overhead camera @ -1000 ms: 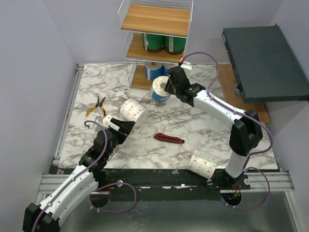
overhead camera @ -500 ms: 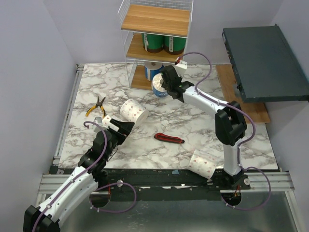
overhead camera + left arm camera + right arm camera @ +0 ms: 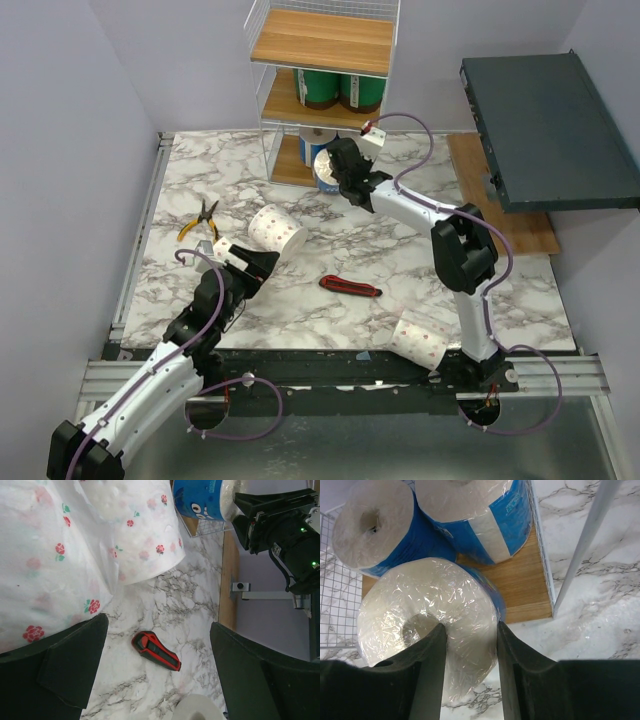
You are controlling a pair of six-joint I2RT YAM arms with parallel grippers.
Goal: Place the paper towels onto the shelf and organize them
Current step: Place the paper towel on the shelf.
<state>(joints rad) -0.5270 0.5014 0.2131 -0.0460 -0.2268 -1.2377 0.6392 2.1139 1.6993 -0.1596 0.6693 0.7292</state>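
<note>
Tools | right tool (image 3: 470,635) clamped on blue-wrapped roll (image 3: 445,590), core half hidden | left tool (image 3: 157,640) spread wide, empty | dotted roll (image 3: 145,530) cropped

Bright, even light falls from above in every view, leaving only soft, faint shadows on the marble desk (image 3: 200,180) and no hard glare there. In the right wrist view the film over the blue roll (image 3: 427,615) throws small white glints, yet stays sharp. In the left wrist view the dotted roll (image 3: 135,535) is soft and washed out toward the lens, while the knife (image 3: 156,650) is crisp.
</note>
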